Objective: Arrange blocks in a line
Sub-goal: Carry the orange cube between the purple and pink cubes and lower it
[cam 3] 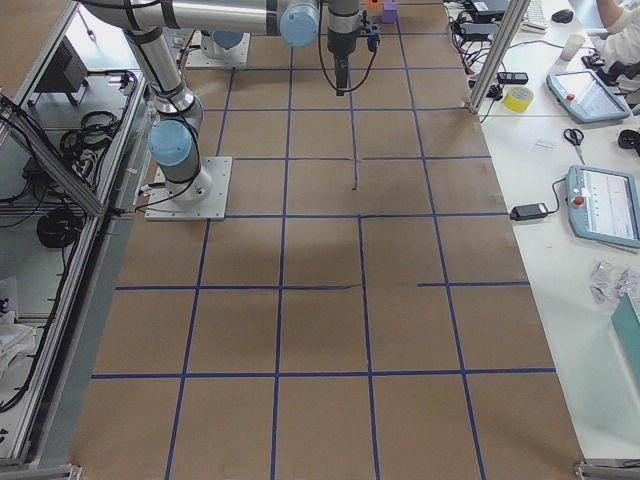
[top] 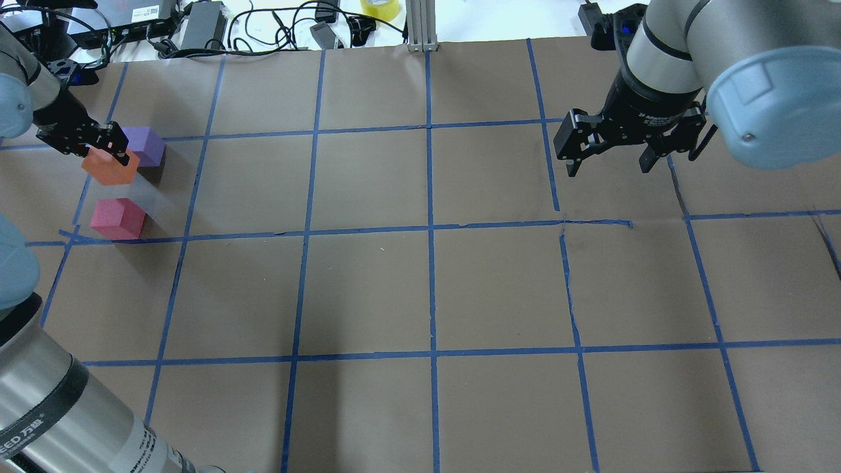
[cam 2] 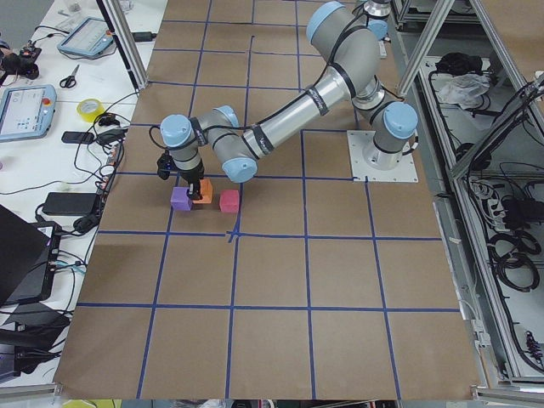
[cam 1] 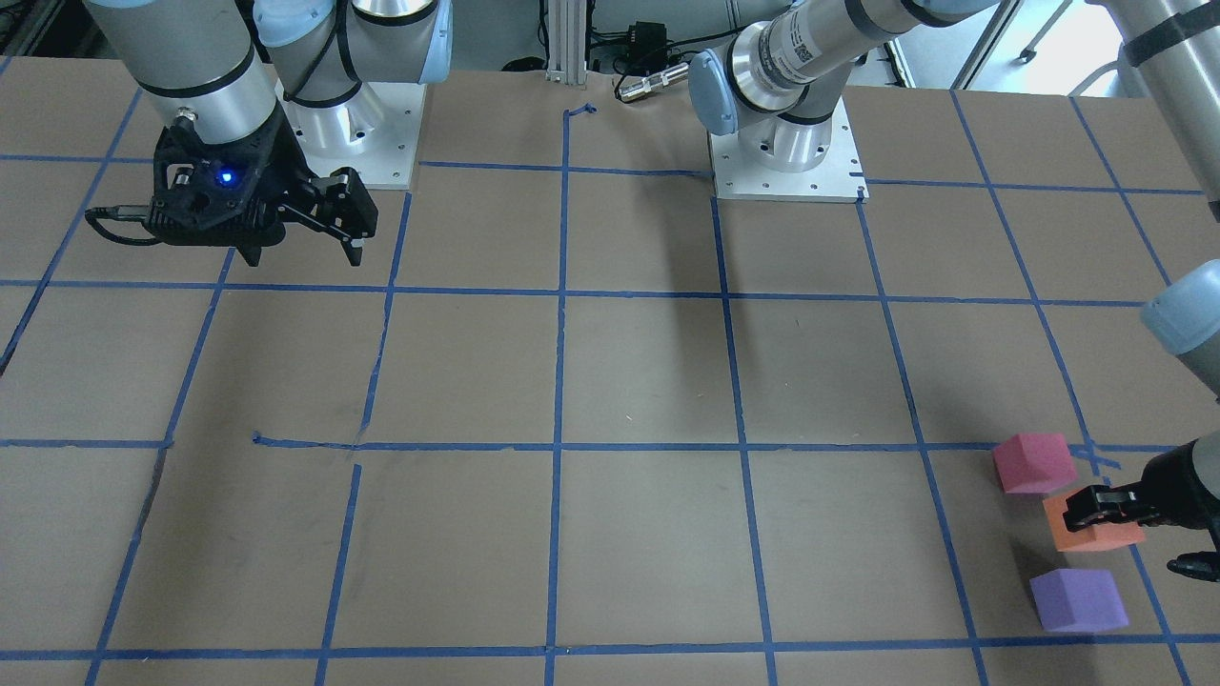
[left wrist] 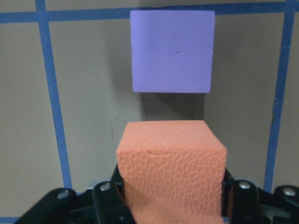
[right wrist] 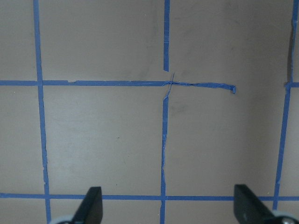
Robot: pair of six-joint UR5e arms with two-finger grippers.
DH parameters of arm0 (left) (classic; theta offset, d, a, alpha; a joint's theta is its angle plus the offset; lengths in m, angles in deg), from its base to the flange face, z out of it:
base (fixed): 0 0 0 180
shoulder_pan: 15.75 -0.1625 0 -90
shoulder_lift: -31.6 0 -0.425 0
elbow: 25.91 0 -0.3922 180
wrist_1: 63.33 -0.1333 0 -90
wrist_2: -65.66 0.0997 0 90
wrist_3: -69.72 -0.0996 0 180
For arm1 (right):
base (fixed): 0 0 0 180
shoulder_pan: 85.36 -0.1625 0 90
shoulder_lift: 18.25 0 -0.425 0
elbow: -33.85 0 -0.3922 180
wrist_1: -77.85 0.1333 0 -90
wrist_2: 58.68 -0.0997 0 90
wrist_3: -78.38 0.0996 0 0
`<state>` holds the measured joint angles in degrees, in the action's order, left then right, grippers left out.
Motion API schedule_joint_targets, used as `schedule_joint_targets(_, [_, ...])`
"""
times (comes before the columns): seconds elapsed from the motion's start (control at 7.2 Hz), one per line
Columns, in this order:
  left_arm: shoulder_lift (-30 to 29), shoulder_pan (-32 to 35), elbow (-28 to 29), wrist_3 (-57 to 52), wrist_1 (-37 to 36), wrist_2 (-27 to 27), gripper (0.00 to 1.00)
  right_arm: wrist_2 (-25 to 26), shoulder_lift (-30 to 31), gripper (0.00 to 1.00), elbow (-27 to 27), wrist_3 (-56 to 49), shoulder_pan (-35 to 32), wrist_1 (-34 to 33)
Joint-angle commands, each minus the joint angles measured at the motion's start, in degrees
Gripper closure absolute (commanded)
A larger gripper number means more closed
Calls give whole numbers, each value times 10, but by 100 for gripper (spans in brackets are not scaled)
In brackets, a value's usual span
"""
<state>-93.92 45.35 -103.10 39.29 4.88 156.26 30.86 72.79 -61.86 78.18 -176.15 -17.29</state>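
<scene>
Three small foam blocks are close together at the table's far left. My left gripper [top: 105,156] is shut on the orange block [top: 108,172], held well above the table between the other two. The purple block [top: 146,146] is just beyond it and the pinkish-red block [top: 118,219] just nearer the robot. In the left wrist view the orange block [left wrist: 170,172] sits between the fingers with the purple block [left wrist: 172,51] straight ahead across a small gap. My right gripper [top: 611,161] is open and empty, hovering over bare table at the far right.
The table is brown paper with a blue tape grid [top: 430,226]. Cables, power bricks and a tape roll [top: 380,8] lie beyond the far edge. The arm bases [cam 1: 786,157] stand at the robot's edge of the table.
</scene>
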Motion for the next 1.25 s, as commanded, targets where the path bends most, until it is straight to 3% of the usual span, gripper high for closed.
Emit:
schedule_joint_targets(0.0, [-2,1,-7,-18,-15,1,100,0,0,0,0,-1,0,0])
schedule_joint_targets(1.11, [-34,2,-41,-17,-87,0,100,1,-2,0,-1,-1,0,1])
